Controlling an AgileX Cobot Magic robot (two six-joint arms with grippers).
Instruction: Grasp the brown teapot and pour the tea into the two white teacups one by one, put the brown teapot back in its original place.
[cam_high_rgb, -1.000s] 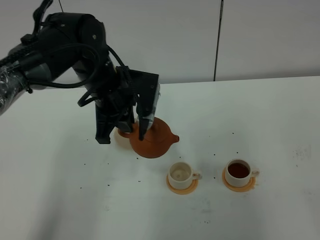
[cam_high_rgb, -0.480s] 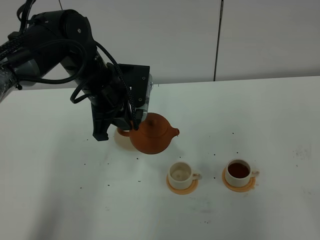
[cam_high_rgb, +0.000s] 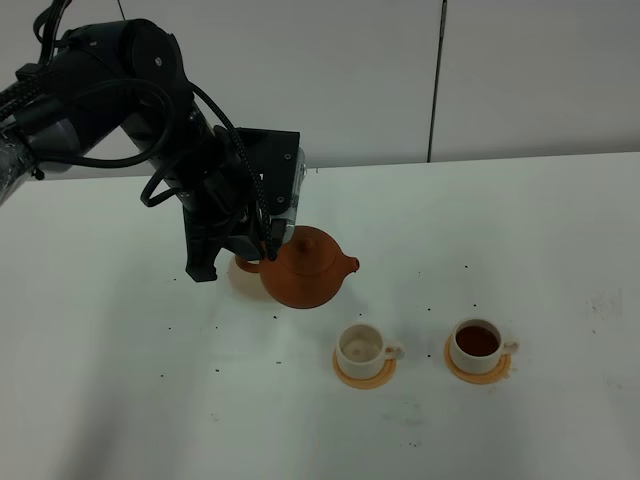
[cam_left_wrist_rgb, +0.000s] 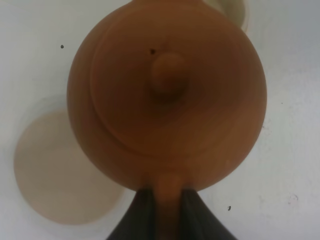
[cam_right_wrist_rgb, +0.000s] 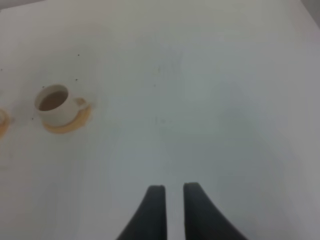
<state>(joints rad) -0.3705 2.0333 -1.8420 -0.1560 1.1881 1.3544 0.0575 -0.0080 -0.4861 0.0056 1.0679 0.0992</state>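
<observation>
The brown teapot (cam_high_rgb: 305, 270) hangs roughly level just above the table, spout toward the right. My left gripper (cam_high_rgb: 268, 248) is shut on its loop handle. In the left wrist view the teapot (cam_left_wrist_rgb: 167, 95) fills the frame, with the dark fingers (cam_left_wrist_rgb: 142, 220) either side of the handle. The cream coaster (cam_left_wrist_rgb: 60, 170) lies beside and below the pot, and shows partly behind it from above (cam_high_rgb: 243, 266). Two white teacups stand on orange saucers: the left one (cam_high_rgb: 360, 347) looks pale inside, the right one (cam_high_rgb: 476, 342) holds dark tea. My right gripper (cam_right_wrist_rgb: 170, 205) is empty, fingers nearly together.
The white table (cam_high_rgb: 560, 230) carries small dark specks around the cups. The right wrist view shows the tea-filled cup (cam_right_wrist_rgb: 55, 104) on its saucer, far from that gripper. A rim of a cup (cam_left_wrist_rgb: 232, 7) shows past the teapot in the left wrist view.
Over the last second my left arm swung back and up, and the teapot went from tilted to about level. In the last half second almost nothing moved.
</observation>
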